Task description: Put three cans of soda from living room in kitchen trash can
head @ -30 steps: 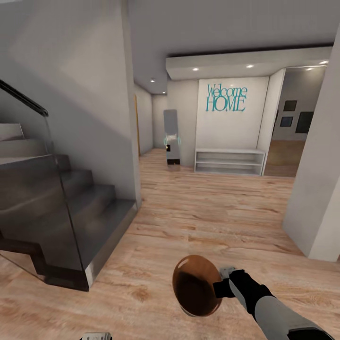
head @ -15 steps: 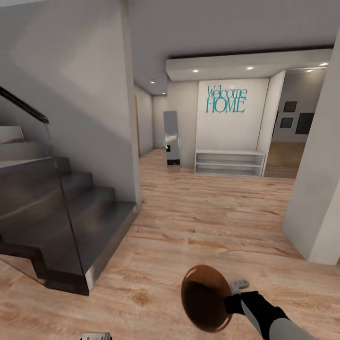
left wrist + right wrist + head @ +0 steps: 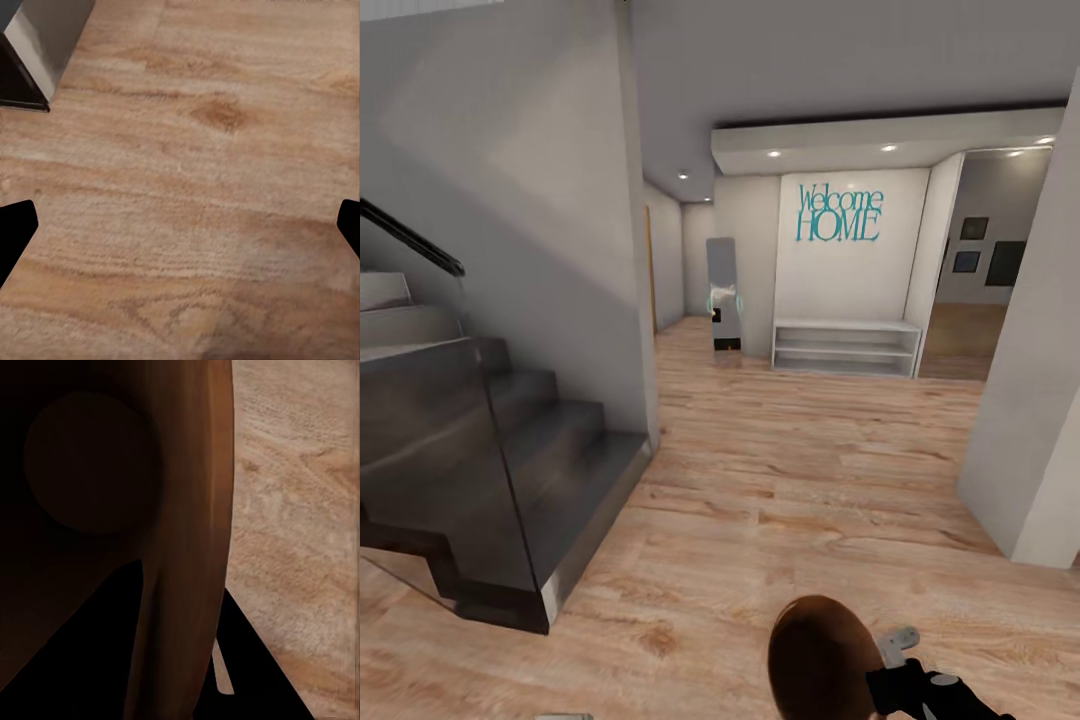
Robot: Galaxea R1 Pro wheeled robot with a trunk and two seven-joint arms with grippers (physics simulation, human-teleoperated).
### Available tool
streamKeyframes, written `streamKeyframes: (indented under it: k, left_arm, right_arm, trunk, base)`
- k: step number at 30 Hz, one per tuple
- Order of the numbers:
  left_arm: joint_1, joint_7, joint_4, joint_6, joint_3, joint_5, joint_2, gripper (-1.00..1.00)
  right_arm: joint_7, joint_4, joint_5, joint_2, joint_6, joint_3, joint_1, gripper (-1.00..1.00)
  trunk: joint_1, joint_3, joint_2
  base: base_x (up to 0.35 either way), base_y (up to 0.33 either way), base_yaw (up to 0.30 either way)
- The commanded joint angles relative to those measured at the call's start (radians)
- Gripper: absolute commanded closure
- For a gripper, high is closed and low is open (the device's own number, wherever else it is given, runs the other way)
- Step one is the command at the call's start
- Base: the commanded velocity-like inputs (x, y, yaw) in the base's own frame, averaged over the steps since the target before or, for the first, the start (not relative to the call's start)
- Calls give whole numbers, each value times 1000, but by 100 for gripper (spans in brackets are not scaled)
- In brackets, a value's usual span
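The right gripper (image 3: 885,668) is clamped on the rim of the tash can (image 3: 822,660), one finger inside the glossy copper-brown wall (image 3: 187,510) and one outside, carrying it low over a light wood plank floor (image 3: 800,470). Ahead of it a hallway runs to a white wall with teal "Welcome HOME" lettering (image 3: 839,211) above a low white shelf (image 3: 847,346). A dark staircase (image 3: 510,450) with a glass balustrade rises beyond the bin, away from the gripper. The left gripper (image 3: 180,232) hangs spread wide over bare planks.

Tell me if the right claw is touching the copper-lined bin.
Touching. In the right wrist view the right claw straddles the copper-brown wall of the round bin, one finger inside, one outside.
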State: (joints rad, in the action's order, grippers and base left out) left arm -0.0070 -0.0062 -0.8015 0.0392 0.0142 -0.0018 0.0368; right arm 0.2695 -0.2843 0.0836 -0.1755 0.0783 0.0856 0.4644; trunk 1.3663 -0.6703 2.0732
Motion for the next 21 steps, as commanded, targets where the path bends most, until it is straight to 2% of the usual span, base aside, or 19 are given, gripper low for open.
streamKeyframes:
  k: [1,12,21]
  left_arm:
    - [0,0,1,0,0,0,0,-100]
    - [-1,0,5,0,0,1,0,-100]
    - [-1,0,5,-1,0,2,0,-100]
  right_arm:
    - [8,-4,-11,-3,-3,-10,-4,100]
    - [85,-22,-21,-38,-60,-16,-40,100]
    - [92,-25,-22,-43,-67,-17,-49,100]
  trunk:
    - [-4,3,-7]
    - [-46,38,-84]
    - [-81,66,-147]
  base:
    - [0,0,0]
    - [0,0,0]
    - [0,0,0]
